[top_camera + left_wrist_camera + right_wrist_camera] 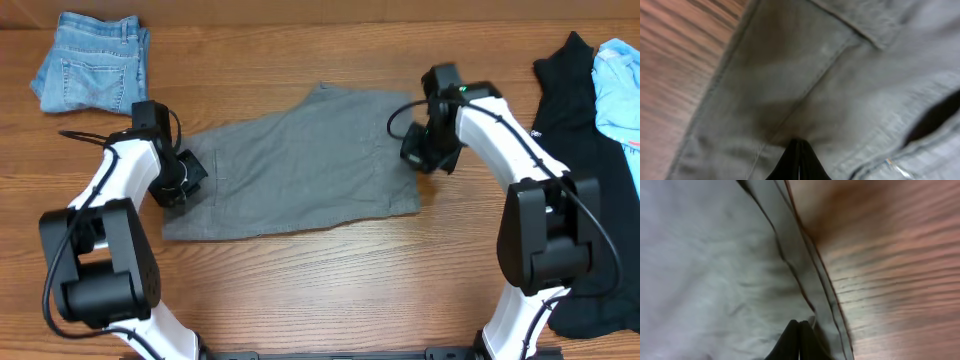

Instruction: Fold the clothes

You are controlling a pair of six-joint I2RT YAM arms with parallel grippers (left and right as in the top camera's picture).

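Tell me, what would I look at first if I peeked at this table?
The big grey shorts spread flat in the middle of the wooden table, with the left hand and right hand pinching their two ends. Folded blue jeans sit in the far left corner, and a black garment lies at the right edge.

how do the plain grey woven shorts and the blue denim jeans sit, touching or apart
Apart. The overhead view shows a plain strip of bare wooden table between the plain grey woven shorts and the blue denim jeans.
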